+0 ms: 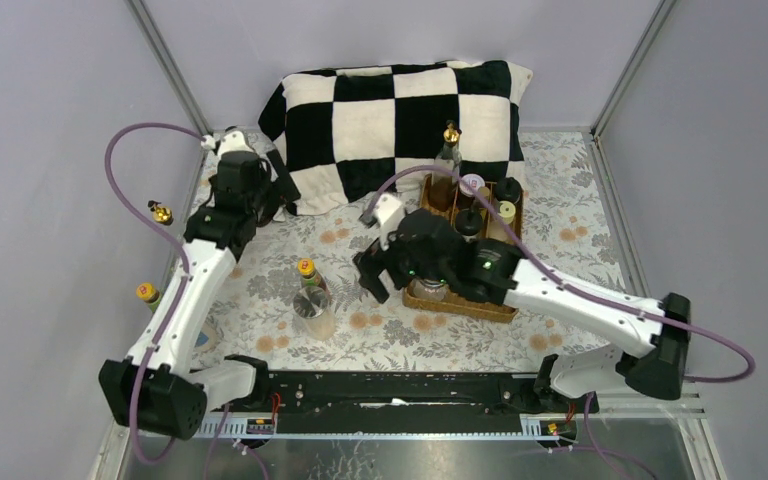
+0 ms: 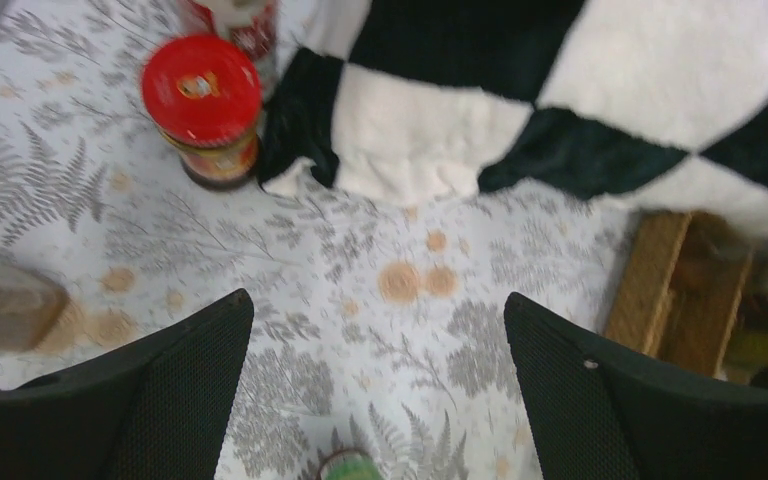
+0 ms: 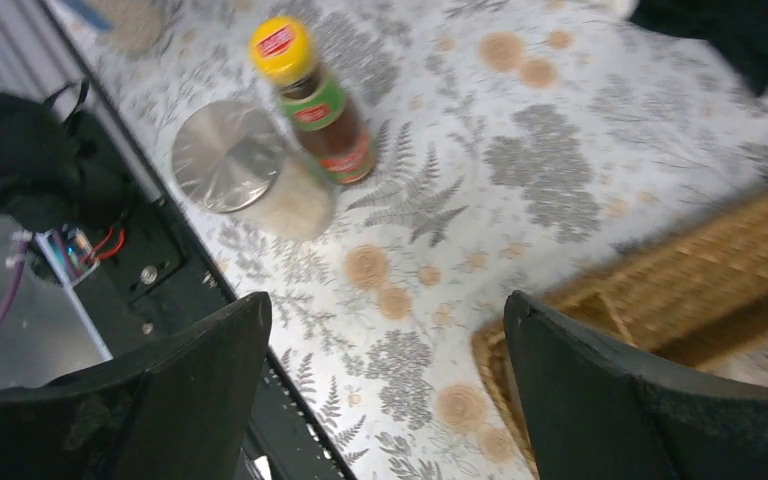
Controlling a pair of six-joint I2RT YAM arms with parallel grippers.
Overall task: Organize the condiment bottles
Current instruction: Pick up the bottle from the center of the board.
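Several condiment bottles stand in the brown wicker tray, and a gold-topped one is in its back left corner. On the cloth, a yellow-capped bottle stands beside a silver-lidded jar. A red-capped jar sits by the pillow corner. My left gripper hangs open over bare cloth near the pillow. My right gripper is open at the tray's left front corner, with nothing between its fingers.
A black-and-white checked pillow lies at the back. Two more bottles stand by the left wall. The black base rail runs along the near edge. The tray wall shows in both wrist views.
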